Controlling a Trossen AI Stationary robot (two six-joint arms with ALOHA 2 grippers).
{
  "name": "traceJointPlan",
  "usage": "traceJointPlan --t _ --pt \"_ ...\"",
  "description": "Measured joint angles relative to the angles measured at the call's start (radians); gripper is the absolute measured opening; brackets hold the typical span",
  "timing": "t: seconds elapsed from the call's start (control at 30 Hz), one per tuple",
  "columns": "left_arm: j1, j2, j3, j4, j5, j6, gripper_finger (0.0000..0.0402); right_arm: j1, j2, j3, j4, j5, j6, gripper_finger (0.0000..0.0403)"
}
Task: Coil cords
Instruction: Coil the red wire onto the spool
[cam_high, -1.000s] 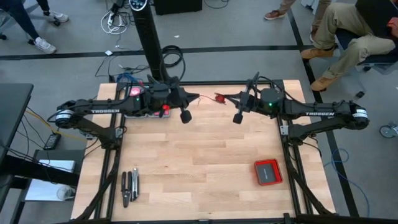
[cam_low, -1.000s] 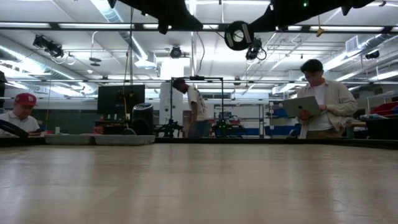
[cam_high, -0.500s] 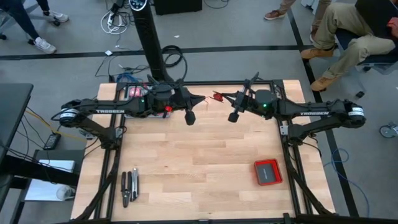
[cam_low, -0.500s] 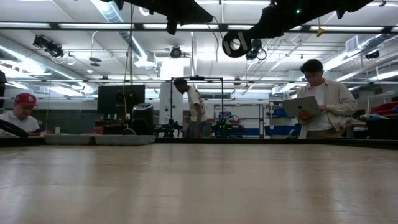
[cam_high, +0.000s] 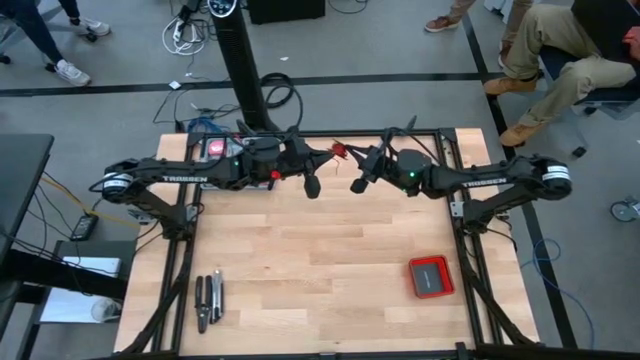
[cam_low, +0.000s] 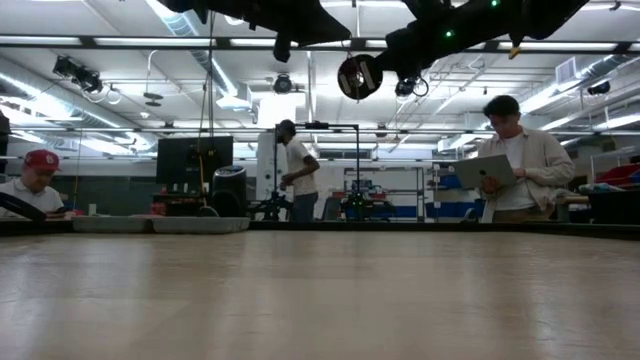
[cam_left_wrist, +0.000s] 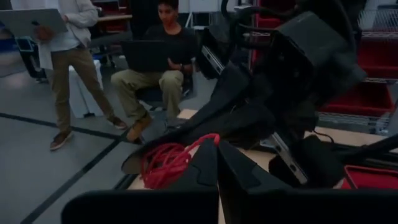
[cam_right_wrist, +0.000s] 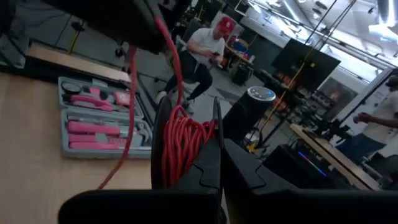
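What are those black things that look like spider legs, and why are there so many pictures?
They are two robot arms, each ending in a two-finger gripper. One camera looks straight down on the wooden table, one sits at table height, and one rides on each wrist. The left gripper and right gripper meet high above the table's back edge. Between them is a red wire wound on a small black spool; the right gripper is shut on that spool. The left gripper is shut on the wire. A flat red box and some dark hand tools lie on the table.
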Motion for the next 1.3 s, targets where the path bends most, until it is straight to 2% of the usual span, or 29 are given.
traceJointPlan --t 0.07,0.23,0.33,0.67,0.97,1.3 --pt "0.0 0.018 0.0 0.029 0.001 0.007 0.0 0.0 0.02 0.0 0.031 -0.001 -0.001 0.0" --pt "0.0 0.065 0.0 0.07 0.113 0.051 0.0 0.001 0.055 0.0 0.126 -0.006 -0.001 0.0" --pt "0.0 0.088 0.0 0.061 0.128 0.056 0.0 0.005 0.063 0.0 0.168 -0.006 -0.001 0.0" --pt "0.0 0.116 0.0 0.067 0.094 0.057 0.0003 0.025 0.063 0.0 0.223 -0.018 -0.001 0.0001" --pt "-0.006 0.116 0.0 0.018 0.049 0.076 0.0084 0.027 0.063 0.0 0.235 -0.019 -0.001 0.0001" --pt "-0.006 0.116 0.0 -0.027 0.033 0.079 0.0091 0.027 0.063 0.0 0.239 -0.019 -0.006 0.0001"
